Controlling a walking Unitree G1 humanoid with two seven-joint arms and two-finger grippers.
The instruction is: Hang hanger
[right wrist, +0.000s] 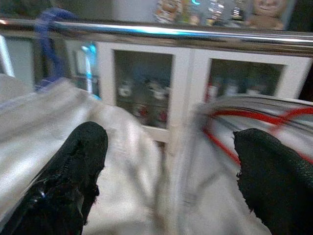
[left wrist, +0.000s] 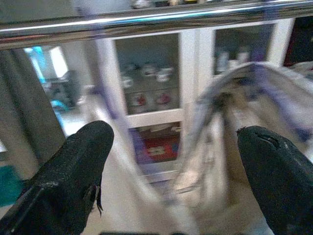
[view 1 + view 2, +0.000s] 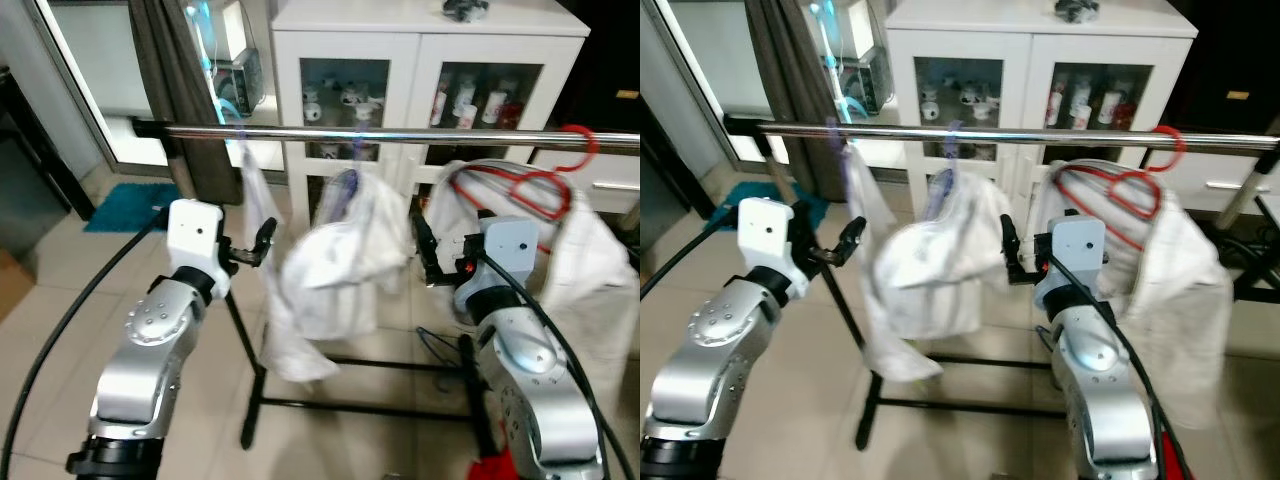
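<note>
Your left end effector [image 3: 262,240] and right end effector [image 3: 428,252] both released, empty, below the rail [image 3: 400,135]; red hanger [image 3: 540,185] hooked there.

Glossy metal rail [image 3: 400,134], soft white cloth garments [image 3: 340,262], smooth red plastic hanger [image 3: 535,192].

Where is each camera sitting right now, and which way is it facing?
Left eye view: on the head, looking down and forward at the clothes rail, the white garments and red hanger; both silver arms show.
Right eye view: the same scene from the other eye; the white cabinet stands behind.
Left wrist view: along the open left claw toward the rail and a purple hanger.
Right wrist view: along the open right claw toward the rail and red hanger.
Shared: every view shows the rail and cabinet.
</note>
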